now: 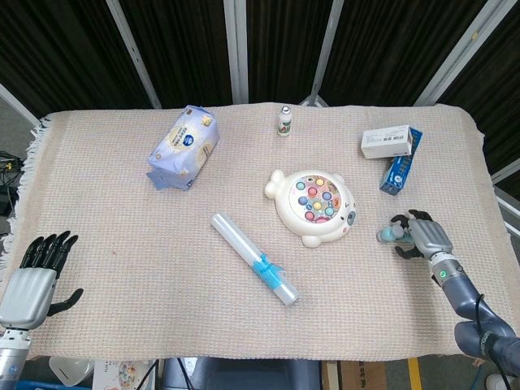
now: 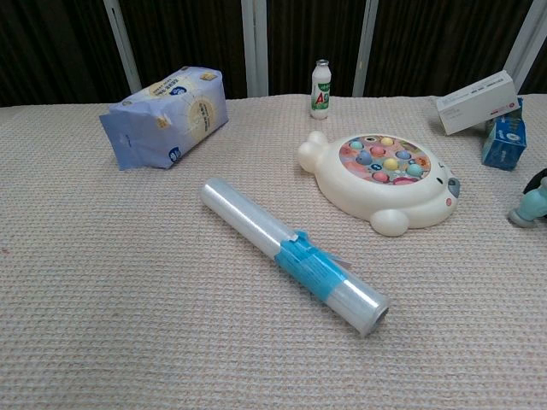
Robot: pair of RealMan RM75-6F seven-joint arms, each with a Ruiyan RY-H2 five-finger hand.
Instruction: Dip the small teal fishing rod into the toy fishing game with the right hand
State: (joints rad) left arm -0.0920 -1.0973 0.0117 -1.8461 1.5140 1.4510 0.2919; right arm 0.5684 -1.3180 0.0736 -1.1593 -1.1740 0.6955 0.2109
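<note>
The right hand (image 1: 421, 236) is lying low on the woven mat (image 1: 122, 236) near the right edge, its fingers opening from around the handle of the small teal fishing rod (image 1: 388, 236), whose rounded end is poking out toward the fishing game (image 1: 315, 205). The rod is sitting just beside the game without touching it, its base resting on the mat in the chest view. The left hand (image 1: 34, 276) is hovering at the near left corner, fingers spread and holding nothing.
</note>
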